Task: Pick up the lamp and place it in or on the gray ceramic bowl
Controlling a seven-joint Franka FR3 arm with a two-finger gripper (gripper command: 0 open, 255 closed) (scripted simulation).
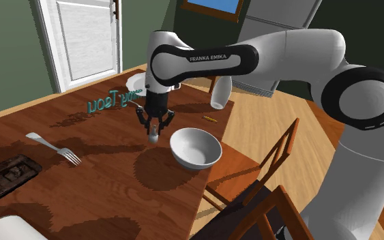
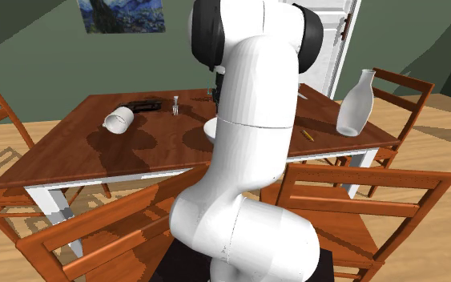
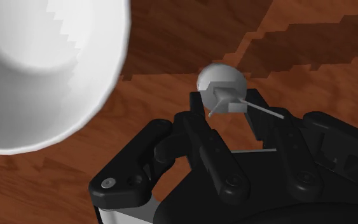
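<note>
Shoulder view, near edge of bench: dark tray at the shoulder view's left, fork just beyond it. Neither is involved.

Mid bench: gripper points straight down. Fingers are narrow, clasping the small grey lamp by its blocky middle. The lamp's round end hangs below the fingertips, close over the wood. Cannot tell whether it is clear of the surface. Wrist view confirms the clasp: lamp sits between the two fingers, with a thin rod sticking out sideways past one of them.

Pale bowl stands just beside the gripper, on the shoulder view's right, upright and empty. Its rim is near the lamp but apart from it.

Far bench: teal lettering, white jug, pencil. All are well off the likely path.

Risks, judged:
- The carry looks low. A sideways move without lift could knock the round end against the bowl rim and shove or tip the bowl.
- The grip is on a small part, so the lamp could pivot or slip.
- The rod may catch the rim on the way down.
- If let go from too high, the lamp could bounce out.
</note>
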